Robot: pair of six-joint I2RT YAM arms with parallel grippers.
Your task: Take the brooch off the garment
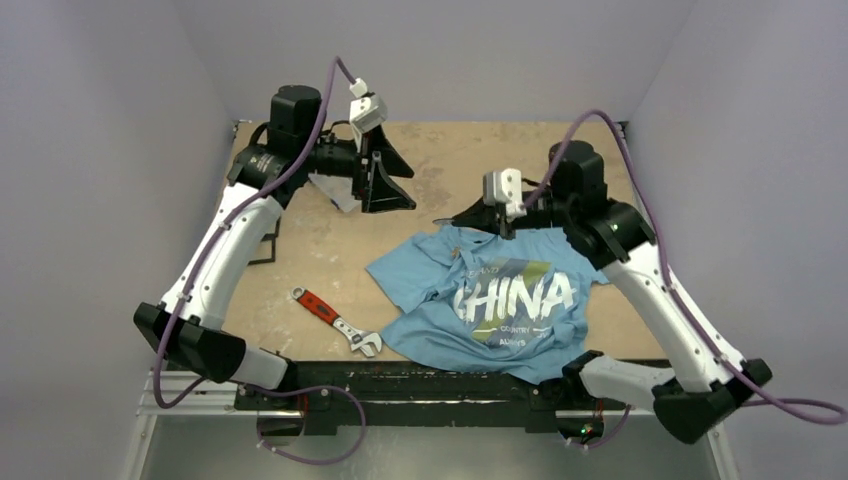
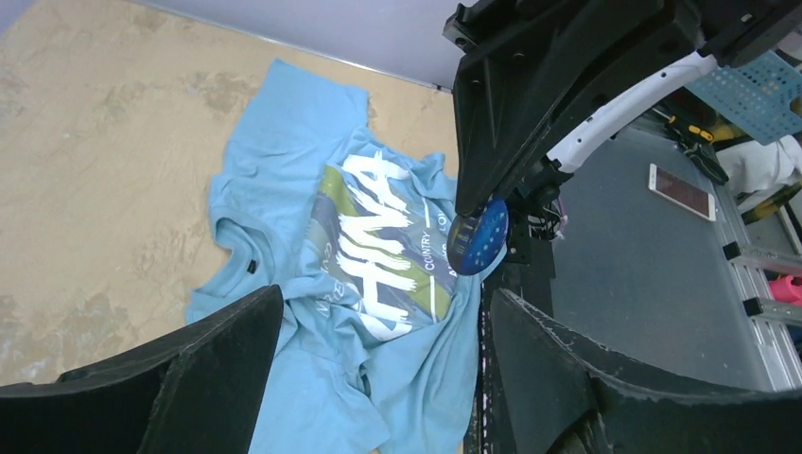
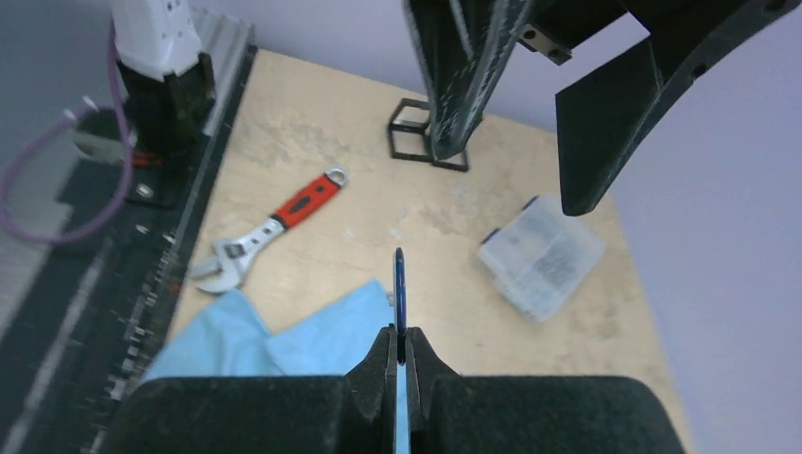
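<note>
The garment (image 1: 500, 300) is a light blue T-shirt with white "CHINA" lettering, lying crumpled on the near right of the table (image 1: 440, 150). It also shows in the left wrist view (image 2: 312, 236) and the right wrist view (image 3: 284, 345). My right gripper (image 1: 458, 220) hovers over the shirt's collar end. It is shut on the brooch (image 3: 399, 293), a thin blue disc seen edge-on there and as a round blue face in the left wrist view (image 2: 478, 236). I cannot tell whether its pin still touches the cloth. My left gripper (image 1: 385, 185) is open and empty, raised over the far left of the table.
A red-handled adjustable wrench (image 1: 335, 320) lies left of the shirt. A clear plastic box (image 3: 541, 255) lies under the left gripper. A small black wire frame (image 3: 430, 142) stands at the table's left side. The black front rail (image 1: 450, 385) runs along the near edge.
</note>
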